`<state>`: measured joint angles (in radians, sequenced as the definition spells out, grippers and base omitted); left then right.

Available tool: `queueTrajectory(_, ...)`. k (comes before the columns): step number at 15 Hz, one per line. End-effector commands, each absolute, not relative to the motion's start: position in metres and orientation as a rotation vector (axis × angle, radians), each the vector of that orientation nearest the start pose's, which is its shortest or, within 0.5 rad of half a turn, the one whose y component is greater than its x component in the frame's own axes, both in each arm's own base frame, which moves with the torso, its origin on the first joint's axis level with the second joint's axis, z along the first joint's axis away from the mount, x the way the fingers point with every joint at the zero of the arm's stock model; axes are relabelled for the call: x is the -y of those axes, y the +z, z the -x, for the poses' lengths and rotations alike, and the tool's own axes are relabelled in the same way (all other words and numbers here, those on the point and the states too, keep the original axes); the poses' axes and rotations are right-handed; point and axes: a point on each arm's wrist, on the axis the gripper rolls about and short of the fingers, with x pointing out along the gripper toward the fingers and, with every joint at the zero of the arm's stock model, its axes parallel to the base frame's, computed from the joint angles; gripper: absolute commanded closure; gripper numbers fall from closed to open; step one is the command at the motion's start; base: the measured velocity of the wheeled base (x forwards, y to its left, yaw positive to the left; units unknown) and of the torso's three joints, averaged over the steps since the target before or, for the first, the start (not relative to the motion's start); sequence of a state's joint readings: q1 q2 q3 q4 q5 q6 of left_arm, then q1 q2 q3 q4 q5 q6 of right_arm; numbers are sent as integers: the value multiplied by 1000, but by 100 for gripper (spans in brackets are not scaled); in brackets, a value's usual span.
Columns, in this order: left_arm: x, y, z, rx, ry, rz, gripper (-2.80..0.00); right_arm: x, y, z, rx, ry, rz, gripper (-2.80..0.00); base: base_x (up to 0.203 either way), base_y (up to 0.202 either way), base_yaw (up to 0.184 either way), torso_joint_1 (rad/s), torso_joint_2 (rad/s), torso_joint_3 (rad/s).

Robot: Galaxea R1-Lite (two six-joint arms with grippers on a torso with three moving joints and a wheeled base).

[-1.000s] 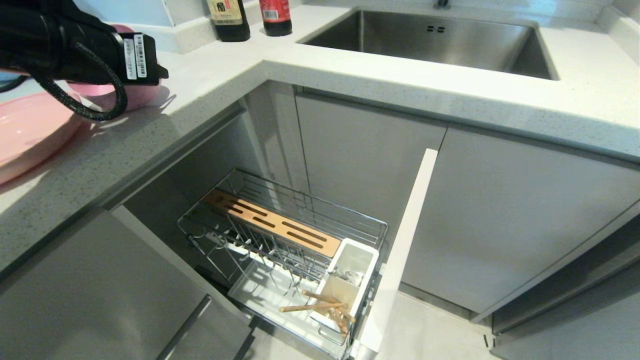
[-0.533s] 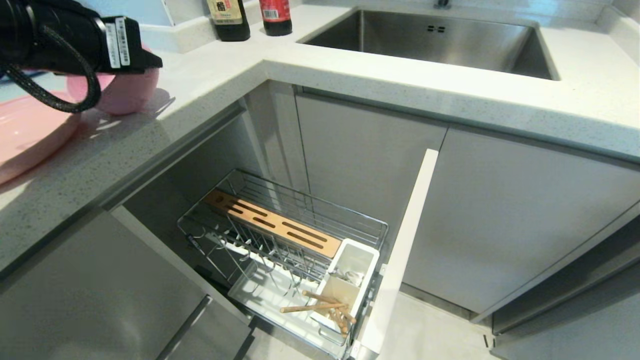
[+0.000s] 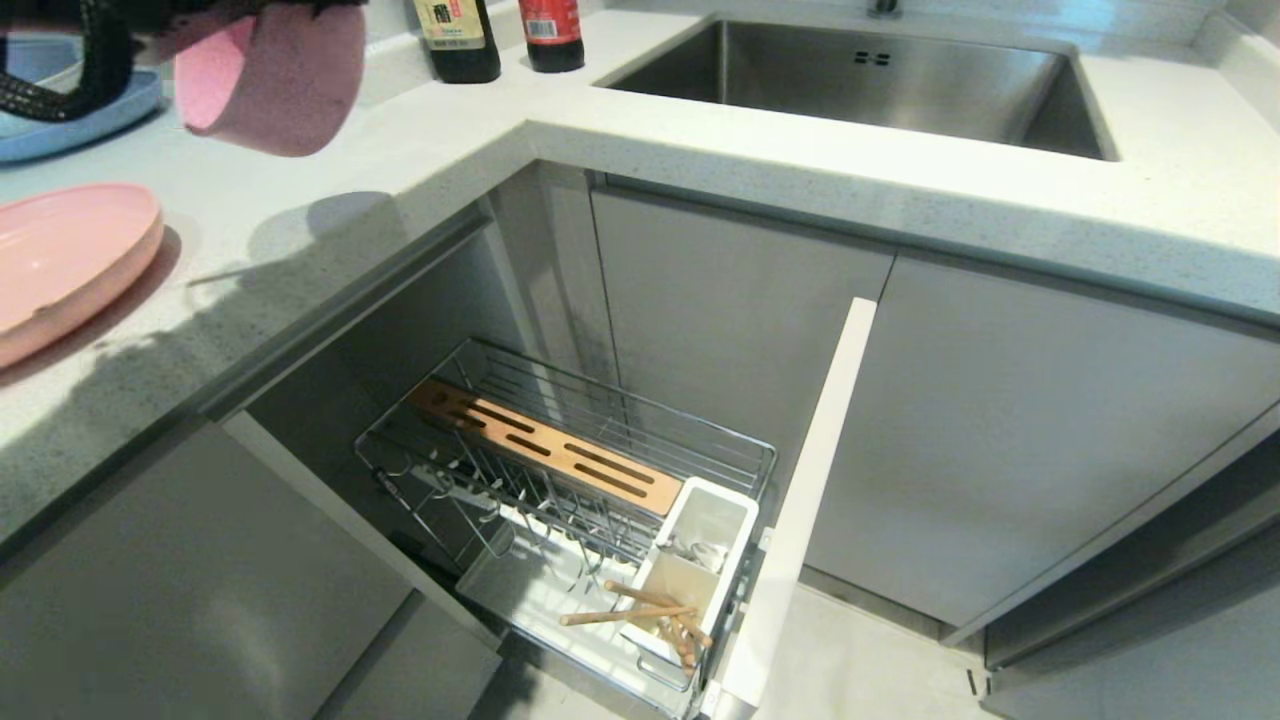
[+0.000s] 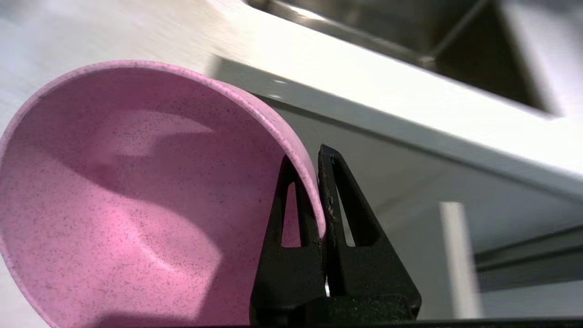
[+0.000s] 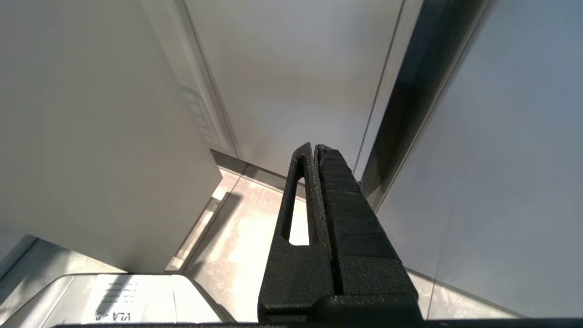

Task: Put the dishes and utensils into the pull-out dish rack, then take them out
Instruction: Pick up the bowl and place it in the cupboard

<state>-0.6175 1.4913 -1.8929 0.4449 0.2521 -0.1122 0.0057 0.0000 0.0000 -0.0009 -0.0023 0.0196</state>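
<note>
My left gripper (image 4: pixel 314 157) is shut on the rim of the small pink bowl (image 4: pixel 136 191), one finger inside and one outside. The bowl (image 3: pixel 270 85) hangs tilted in the air above the counter's back left, at the head view's top edge. The large pink plate (image 3: pixel 60 260) lies on the counter at the far left. Below, the pull-out dish rack (image 3: pixel 570 500) stands drawn out of the cabinet, with wooden chopsticks (image 3: pixel 640 610) leaning in its white utensil cup (image 3: pixel 695 560). Something shiny lies in the cup's rear compartment. My right gripper (image 5: pixel 314 148) is shut and empty, hanging parked beside the cabinet fronts.
A blue plate (image 3: pixel 70 110) sits at the counter's far left corner. Two dark bottles (image 3: pixel 500 35) stand left of the steel sink (image 3: pixel 860 85). The white edge of the open cabinet door (image 3: pixel 800 500) stands right of the rack. A slotted wooden strip (image 3: pixel 545 445) crosses the rack.
My left gripper has lifted the pink bowl off the counter, up and slightly to the right, and tilted it. The blue plate behind it has come into sight.
</note>
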Motion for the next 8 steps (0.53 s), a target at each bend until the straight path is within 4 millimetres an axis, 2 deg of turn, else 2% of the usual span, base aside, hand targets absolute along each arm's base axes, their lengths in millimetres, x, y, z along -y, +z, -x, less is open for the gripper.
queueTrajectory(1,142,424,-160,-119,-411,251,0,0,75,23,0,3,-20,0,0,0,0,0,0,0)
queueTrajectory(5,176,374,-168,-267,-345,460,0,0,75,23,0,3,-20,0,0,0,0,0,0,0)
queueTrajectory(8,186,331,-169,-399,-313,432,0,0,75,23,0,3,-20,0,0,0,0,0,0,0)
